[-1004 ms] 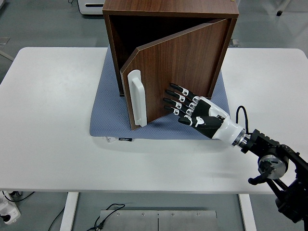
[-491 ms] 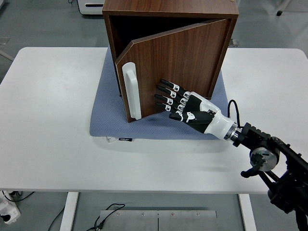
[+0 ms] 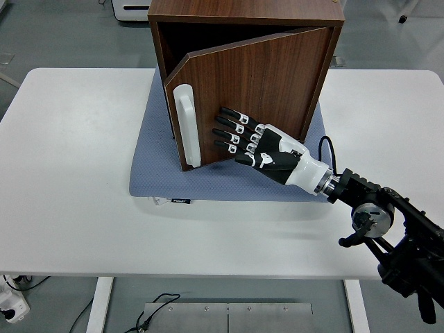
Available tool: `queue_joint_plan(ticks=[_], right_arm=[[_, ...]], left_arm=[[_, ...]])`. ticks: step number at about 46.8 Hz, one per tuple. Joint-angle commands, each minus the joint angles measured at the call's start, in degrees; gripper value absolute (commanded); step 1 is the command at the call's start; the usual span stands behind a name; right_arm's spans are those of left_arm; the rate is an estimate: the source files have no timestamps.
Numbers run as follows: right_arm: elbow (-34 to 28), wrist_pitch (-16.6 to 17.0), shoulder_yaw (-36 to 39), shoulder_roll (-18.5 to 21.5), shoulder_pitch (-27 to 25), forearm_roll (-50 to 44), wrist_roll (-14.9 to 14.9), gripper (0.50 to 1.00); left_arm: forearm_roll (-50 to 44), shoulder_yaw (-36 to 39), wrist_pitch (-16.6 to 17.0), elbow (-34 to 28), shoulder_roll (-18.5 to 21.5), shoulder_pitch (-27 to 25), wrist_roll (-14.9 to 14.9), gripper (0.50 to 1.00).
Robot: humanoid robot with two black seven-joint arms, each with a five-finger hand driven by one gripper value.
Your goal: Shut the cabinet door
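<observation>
Head view: the right hand, fingers extended flat and grasping nothing, presses the cabinet door just right of its white handle, likely to swing the half-open door toward the wooden cabinet behind.

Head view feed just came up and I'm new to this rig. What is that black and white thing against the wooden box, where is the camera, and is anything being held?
The camera sits high on the robot's side, looking down over a white table. The black and white thing is the robot's right hand, a five-fingered hand on an arm entering from the right. Its fingers are spread flat against the cabinet door, beside the white handle; it grips nothing. The door is ajar, its handle edge swung out from the wooden cabinet, which stands on a blue-grey mat. The left arm is out of view.
</observation>
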Motion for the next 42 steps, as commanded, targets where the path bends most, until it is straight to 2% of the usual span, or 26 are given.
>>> queue_joint_plan(ticks=[1,17,42], right_arm=[[-0.37,0.0,-0.08,0.5,0.72,0.33,0.0,1.0],[-4.41,0.0,-0.96,2.26,4.68,2.44,-0.26,1.0],[-8.37,0.0,-0.79,6.21,7.93,5.34,-1.23,1.0]], left_arm=[[0.0,0.0,-0.02,0.0,0.0,0.0,0.0,1.0],[0.0,0.0,0.07,0.0,0.0,0.0,0.0,1.0],[0.0,0.0,0.07,0.0,0.0,0.0,0.0,1.0]])
